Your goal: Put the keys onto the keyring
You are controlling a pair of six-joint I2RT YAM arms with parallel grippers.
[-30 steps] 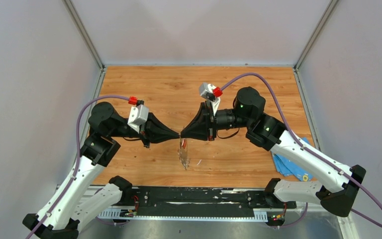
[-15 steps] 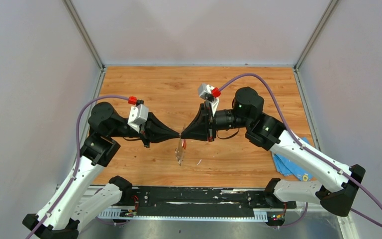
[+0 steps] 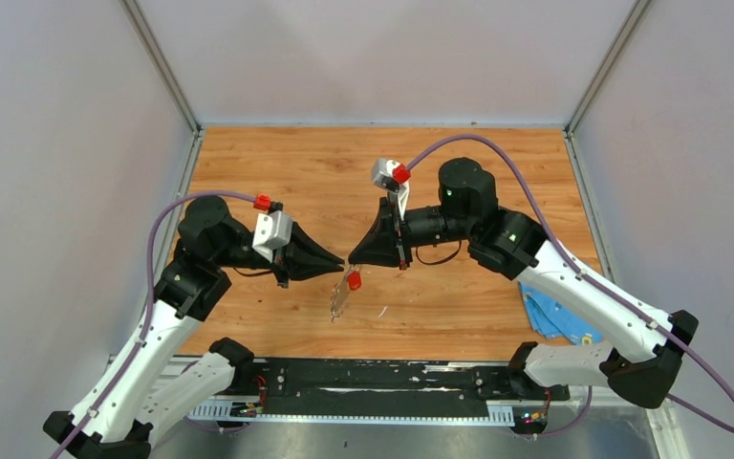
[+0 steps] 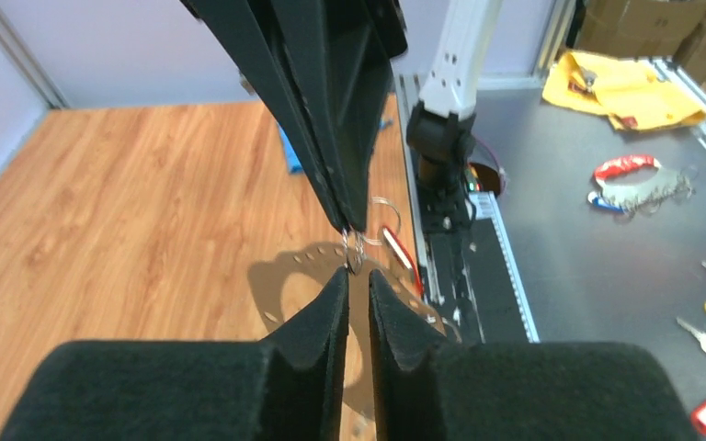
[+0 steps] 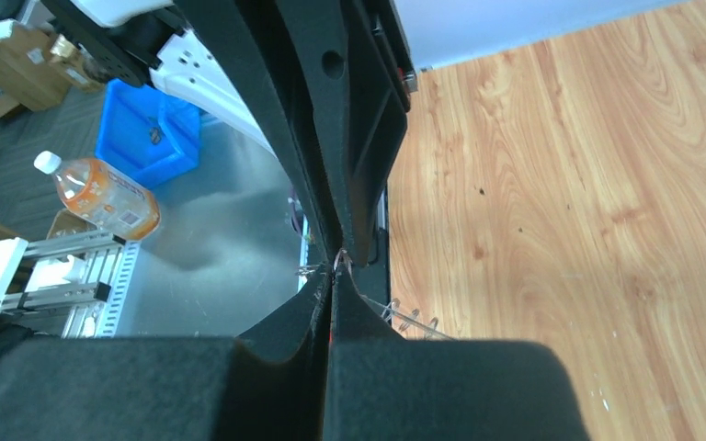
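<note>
The keyring (image 3: 338,299), a thin grey ring with a jagged edge, hangs edge-on above the table under the two gripper tips. A red-headed key (image 3: 354,280) dangles on it just below them. My right gripper (image 3: 350,261) is shut on the top of the keyring (image 5: 409,319), its jaws pressed together in the right wrist view (image 5: 333,274). My left gripper (image 3: 343,267) faces it tip to tip. Its jaws stand a narrow gap apart (image 4: 358,273), with the ring's wire (image 4: 354,246) just beyond them. The red key (image 4: 395,250) shows to the right.
A blue cloth (image 3: 554,320) lies at the table's right edge under the right arm. A thin white sliver (image 3: 382,311) rests on the wood near the ring. The black rail (image 3: 373,378) carrying the arm bases runs along the near edge.
The left gripper has opened a little. The right gripper has shut. The keyring has swung left, and the red key now hangs in view.
</note>
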